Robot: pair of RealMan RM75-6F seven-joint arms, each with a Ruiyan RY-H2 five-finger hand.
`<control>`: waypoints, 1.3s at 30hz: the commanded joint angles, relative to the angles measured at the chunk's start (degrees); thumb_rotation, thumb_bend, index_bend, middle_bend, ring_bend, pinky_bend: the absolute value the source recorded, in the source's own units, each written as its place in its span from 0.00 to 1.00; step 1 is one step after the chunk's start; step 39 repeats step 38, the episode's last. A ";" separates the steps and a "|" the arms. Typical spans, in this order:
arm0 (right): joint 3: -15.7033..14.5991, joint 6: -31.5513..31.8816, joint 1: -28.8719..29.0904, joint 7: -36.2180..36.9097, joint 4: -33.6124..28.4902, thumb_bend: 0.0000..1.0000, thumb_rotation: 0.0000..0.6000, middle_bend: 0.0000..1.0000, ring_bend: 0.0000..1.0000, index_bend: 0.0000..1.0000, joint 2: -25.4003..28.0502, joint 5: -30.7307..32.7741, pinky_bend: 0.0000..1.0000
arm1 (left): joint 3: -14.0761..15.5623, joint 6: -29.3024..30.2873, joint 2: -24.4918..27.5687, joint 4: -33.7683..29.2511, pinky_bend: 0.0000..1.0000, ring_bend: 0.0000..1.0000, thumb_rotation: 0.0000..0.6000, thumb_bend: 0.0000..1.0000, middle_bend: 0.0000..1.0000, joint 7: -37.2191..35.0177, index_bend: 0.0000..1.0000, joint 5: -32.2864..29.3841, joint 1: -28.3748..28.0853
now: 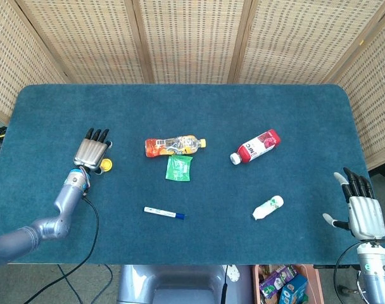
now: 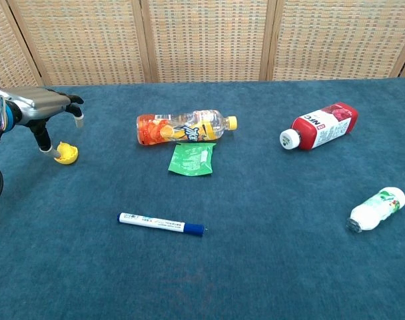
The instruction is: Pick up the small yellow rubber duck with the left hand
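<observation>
The small yellow rubber duck lies on the blue table at the far left, tipped low on the cloth; the head view shows the duck just right of my left hand. My left hand hovers over it palm down, fingers spread and raised; the thumb reaches down beside the duck's left side. Nothing is held in it. The head view has the left hand with fingers pointing away. My right hand hangs open over the table's right front corner, fingers straight.
An orange drink bottle lies on its side mid-table with a green packet in front of it. A blue-capped pen lies in front of them; a red bottle and a small white bottle lie further right.
</observation>
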 commanded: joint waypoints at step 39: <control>-2.54 2.70 -0.02 -3.66 -4.11 0.03 1.00 0.00 0.00 0.01 0.50 -6.49 0.00 | 12.70 46.41 15.14 -26.79 0.00 0.00 1.00 0.15 0.00 -17.14 0.00 30.94 36.51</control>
